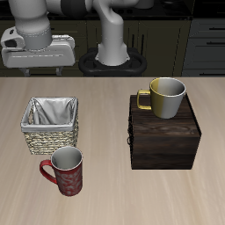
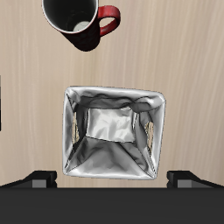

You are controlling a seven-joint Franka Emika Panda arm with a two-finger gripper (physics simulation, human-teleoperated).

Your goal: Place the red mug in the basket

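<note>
The red mug (image 1: 65, 171) stands upright on the table near the front edge, just in front of the basket (image 1: 50, 139), with its handle pointing away from the wooden box. The basket is wicker with a grey-white cloth lining and holds nothing. My gripper (image 1: 39, 63) hangs high above the table, over the basket's back side, open and empty. In the wrist view the basket (image 2: 70, 131) lies straight below the gripper (image 2: 112, 179), with the red mug (image 2: 74, 19) beyond it. Both fingertips (image 2: 39, 179) show wide apart.
A dark brown wooden box (image 1: 164, 136) stands beside the basket, across a gap of bare table. A yellow-olive mug (image 1: 167, 97) sits near the middle of the box's top. The robot base (image 1: 112, 53) is at the table's back.
</note>
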